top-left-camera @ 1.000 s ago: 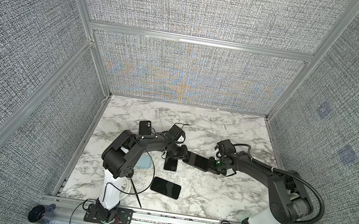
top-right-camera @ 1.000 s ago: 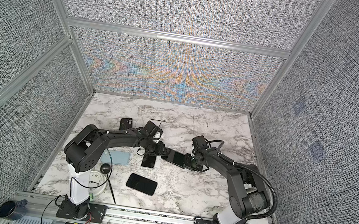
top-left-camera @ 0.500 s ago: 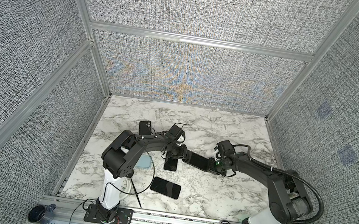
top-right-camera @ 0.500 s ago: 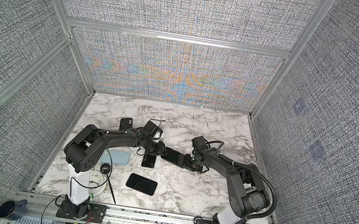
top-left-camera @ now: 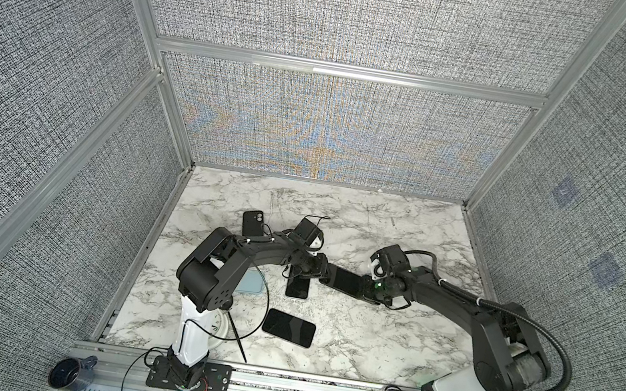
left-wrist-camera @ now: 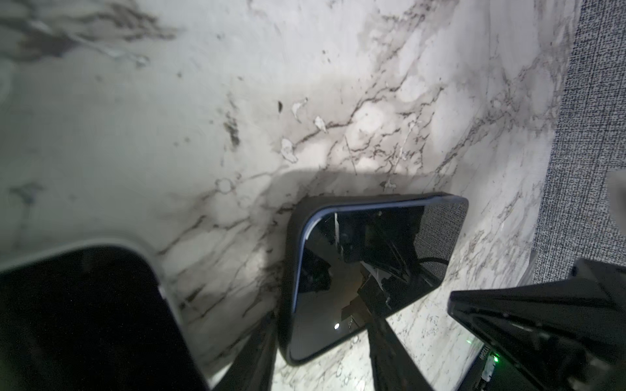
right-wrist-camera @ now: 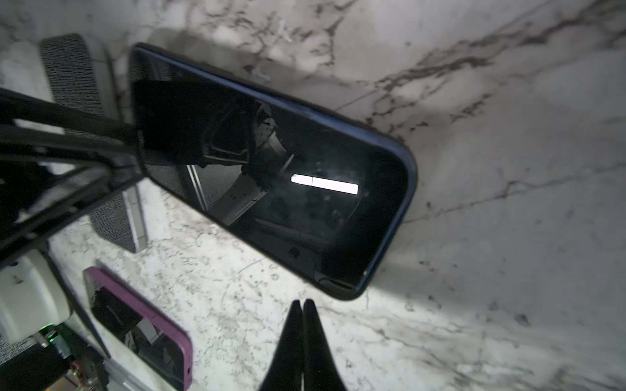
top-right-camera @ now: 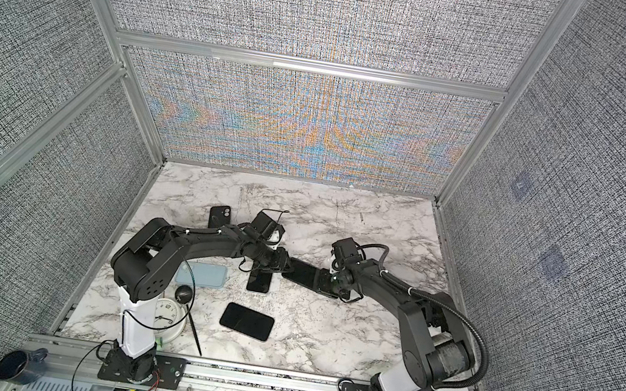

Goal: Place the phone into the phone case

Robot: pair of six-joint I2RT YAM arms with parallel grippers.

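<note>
At the middle of the counter (top-left-camera: 365,339), I find the phone (top-left-camera: 345,280) within its dark phone case (left-wrist-camera: 287,257), the left hand (left-wrist-camera: 321,318) straddling one end, grip undetermined, the right hand (right-wrist-camera: 302,304) pinched closed just beside the other end.

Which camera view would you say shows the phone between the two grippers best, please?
The right wrist view: the phone fills it, nearly whole, screen up, with its blue edge clear. The left wrist view shows it only at a slant; in both top views it is just a small dark strip.
</note>
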